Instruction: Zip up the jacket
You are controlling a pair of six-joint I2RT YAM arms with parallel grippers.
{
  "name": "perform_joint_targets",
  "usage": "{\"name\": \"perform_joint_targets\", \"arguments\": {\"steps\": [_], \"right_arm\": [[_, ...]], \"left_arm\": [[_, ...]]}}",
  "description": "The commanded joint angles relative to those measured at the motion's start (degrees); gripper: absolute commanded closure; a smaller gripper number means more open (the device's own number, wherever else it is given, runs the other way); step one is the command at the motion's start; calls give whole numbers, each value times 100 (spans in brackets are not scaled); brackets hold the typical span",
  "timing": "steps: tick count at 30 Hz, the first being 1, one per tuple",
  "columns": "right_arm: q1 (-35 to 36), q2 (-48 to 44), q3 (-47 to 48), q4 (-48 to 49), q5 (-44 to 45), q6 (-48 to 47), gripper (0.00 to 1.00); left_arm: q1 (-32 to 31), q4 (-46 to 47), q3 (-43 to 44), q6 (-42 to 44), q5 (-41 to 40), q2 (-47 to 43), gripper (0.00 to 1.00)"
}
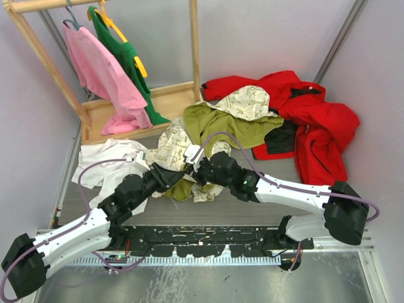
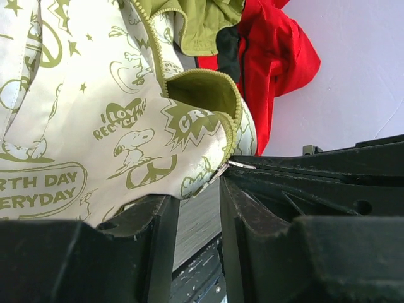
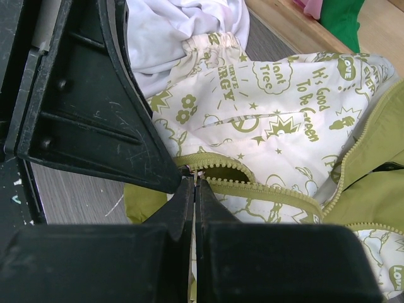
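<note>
Pretty plain setup: pale lavender-grey walls [image 1: 265, 38] with a slanted metal pole [image 1: 341, 38] at the back right. A light wooden clothes rack [image 1: 194, 44] stands back left on a boxy wooden base [image 1: 170, 98], with a pink top [image 1: 101, 76] and a green one [image 1: 129, 60] on hangers. The tabletop [image 1: 208, 214] is grey wood-grain, with brushed metal sheeting [image 1: 252, 284] along the near edge. Lighting is soft and even.

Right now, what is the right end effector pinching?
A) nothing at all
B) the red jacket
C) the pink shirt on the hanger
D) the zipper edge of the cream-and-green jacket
D: in the right wrist view, the right end effector is shut, its fingertips meeting on the zipper edge of the cream-and-green jacket.
</note>
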Motion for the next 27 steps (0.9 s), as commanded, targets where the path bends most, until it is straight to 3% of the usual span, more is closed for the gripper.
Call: {"name": "perform_joint_targets", "arguments": {"steps": [1,17,22,27], "right_arm": [[30,-189,46,368,-29,85,99],[34,-193,89,321,-78,106,99],[24,-214,101,306,-148,145,99],[24,-289,67,303,-204,185,99]], "left_arm": [[-17,650,-71,-13,-188,-141,68],[-18,679,-264,80,-269,-413,84],[-11,907,-309,119,-295,-371,72],[-14,1020,-310,99,-400,-266,69]]}}
